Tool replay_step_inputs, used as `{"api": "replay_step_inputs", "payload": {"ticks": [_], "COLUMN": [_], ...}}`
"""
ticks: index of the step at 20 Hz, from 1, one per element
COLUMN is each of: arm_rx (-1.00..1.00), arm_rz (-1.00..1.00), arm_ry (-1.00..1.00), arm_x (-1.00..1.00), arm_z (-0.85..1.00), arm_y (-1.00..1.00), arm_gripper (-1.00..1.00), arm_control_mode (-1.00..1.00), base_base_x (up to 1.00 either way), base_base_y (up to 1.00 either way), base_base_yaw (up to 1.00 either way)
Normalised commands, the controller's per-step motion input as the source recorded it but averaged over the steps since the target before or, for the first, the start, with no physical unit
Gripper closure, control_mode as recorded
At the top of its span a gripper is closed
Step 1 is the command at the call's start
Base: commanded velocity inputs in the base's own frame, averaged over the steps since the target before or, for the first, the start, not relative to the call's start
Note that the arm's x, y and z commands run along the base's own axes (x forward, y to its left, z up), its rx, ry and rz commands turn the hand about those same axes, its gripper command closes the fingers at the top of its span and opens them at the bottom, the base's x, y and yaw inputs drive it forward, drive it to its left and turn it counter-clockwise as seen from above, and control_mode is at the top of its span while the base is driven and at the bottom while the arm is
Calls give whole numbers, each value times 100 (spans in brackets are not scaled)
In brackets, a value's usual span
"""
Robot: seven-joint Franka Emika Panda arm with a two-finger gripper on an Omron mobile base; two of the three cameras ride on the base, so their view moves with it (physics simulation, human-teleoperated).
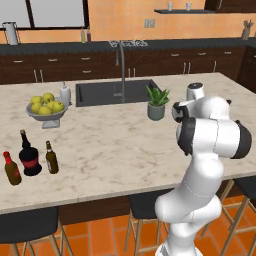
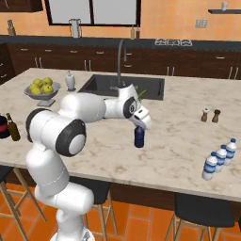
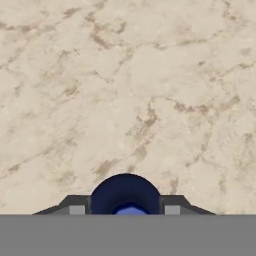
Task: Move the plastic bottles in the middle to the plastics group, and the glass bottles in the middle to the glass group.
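A squat dark blue plastic bottle [image 2: 139, 138] stands on the marble counter [image 2: 179, 141] near its front edge. My gripper [image 2: 140, 128] comes down over its top, the fingers pressed against both sides. In the hand view the blue bottle [image 3: 125, 192] fills the gap between the fingertips of the gripper [image 3: 125, 210]. Three pale bottles with blue caps [image 2: 220, 159] make up the plastics group at the right. At the left, the slim olive-brown glass bottle [image 1: 51, 158] stands beside the black red-labelled bottle [image 1: 30, 156] and the brown red-capped bottle [image 1: 12, 169].
A bowl of yellow fruit [image 1: 46, 108] and a soap dispenser [image 1: 65, 94] stand left of the sink [image 1: 117, 92]. A potted plant [image 1: 157, 103] is by the sink's right corner. Two shakers [image 2: 210, 115] stand at the far right. Stools [image 1: 27, 226] line the counter front.
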Motion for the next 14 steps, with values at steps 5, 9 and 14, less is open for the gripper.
{"api": "replay_step_inputs", "payload": {"ticks": [5,9,14], "arm_rx": [0,1,3], "arm_rz": [-32,-32,-33], "arm_ry": [0,0,0], "arm_x": [-22,-1,-7], "arm_z": [0,0,0], "arm_y": [-74,-84,-81], "arm_gripper": [100,100,100], "arm_control_mode": [-100,-100,-100], "base_base_x": [0,0,0], "base_base_y": [0,0,0], "base_base_yaw": [0,0,0]}}
